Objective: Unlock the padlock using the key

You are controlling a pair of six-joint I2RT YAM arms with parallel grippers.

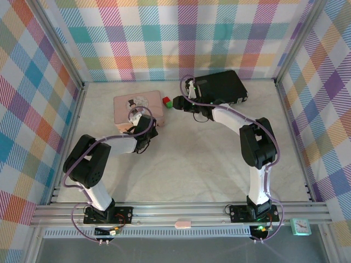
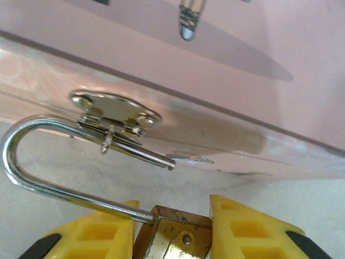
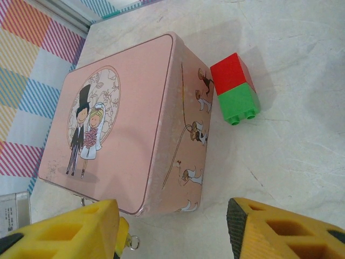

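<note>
The pink rectangular tin with a bride-and-groom picture (image 1: 137, 107) sits toward the far-left corner of the desk (image 1: 192, 164). A red cube (image 3: 229, 73) and a green cube (image 3: 240, 102) touch each other just beside the tin's right side, and a black case (image 1: 222, 87) lies at the far edge. Broad bare desk runs from there to the near edge.

The left gripper (image 2: 172, 208) has its jaws clamped narrowly on the brass-gold body of the small padlock (image 2: 172, 237) at the tin's near side. Its silver shackle (image 2: 54, 162) is sprung open against the oval silver latch (image 2: 116, 110).

The right gripper (image 3: 172, 216) is near the cubes, jaws wide apart over bare desk, holding nothing.
</note>
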